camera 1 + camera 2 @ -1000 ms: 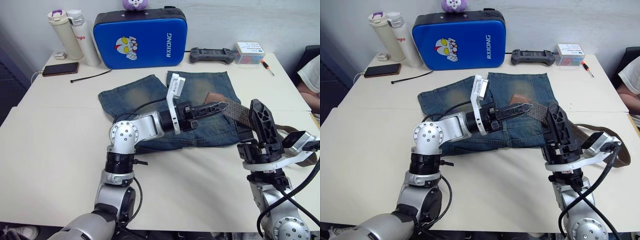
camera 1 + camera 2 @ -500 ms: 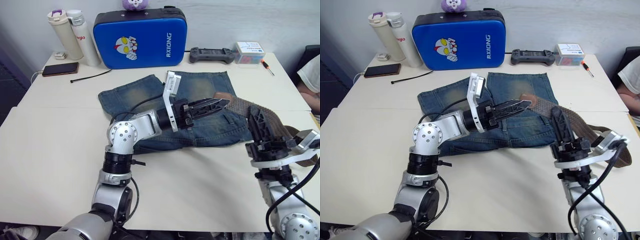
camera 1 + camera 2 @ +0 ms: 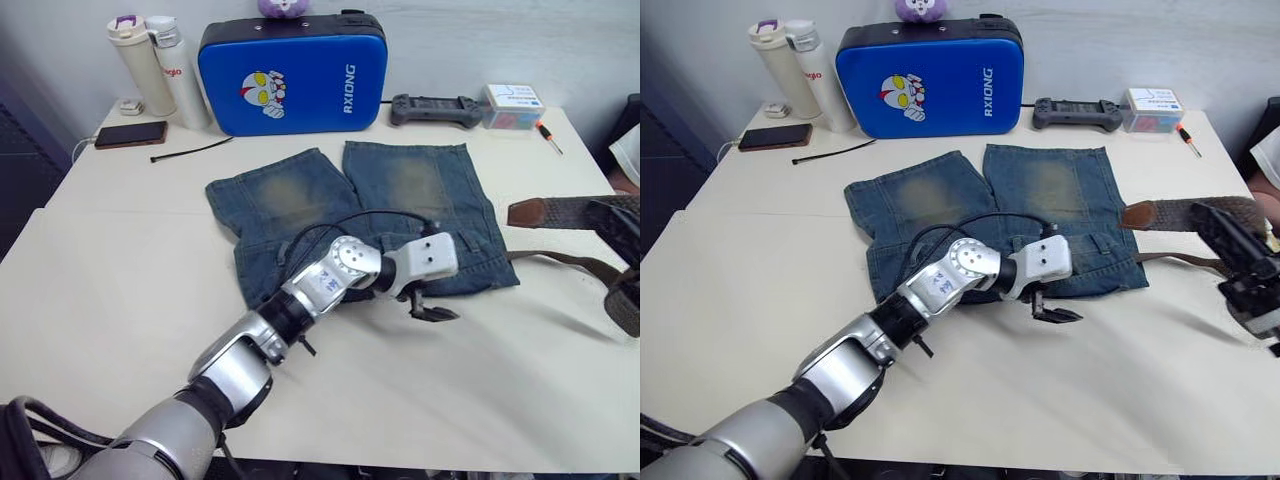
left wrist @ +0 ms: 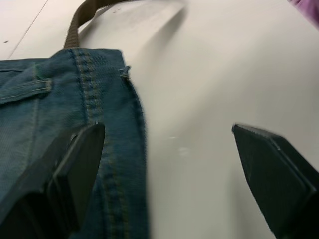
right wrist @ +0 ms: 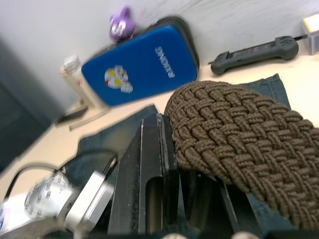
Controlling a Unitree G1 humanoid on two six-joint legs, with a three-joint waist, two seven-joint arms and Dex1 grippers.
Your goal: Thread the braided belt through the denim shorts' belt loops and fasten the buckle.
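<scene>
My left pincer point(image 3: 432, 312) hangs apart at the waistband of the blue faded denim shorts point(image 3: 400, 215) on the pale tabletop point(image 3: 120, 290). Farther right, my right pincer point(image 3: 1230, 245) clamps the dark-brown braided belt point(image 5: 239, 134), lifted. Threading hasn't begun; next, feed its tip into a loop.

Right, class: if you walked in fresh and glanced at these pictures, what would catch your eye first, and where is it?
Probably the denim shorts spread flat mid-table, with the left gripper, fingers open, poised at their waistband edge. Next, the braided belt held up off the table at the right by the right gripper. Behind the shorts, a bright blue padded case stands against the wall.
</scene>
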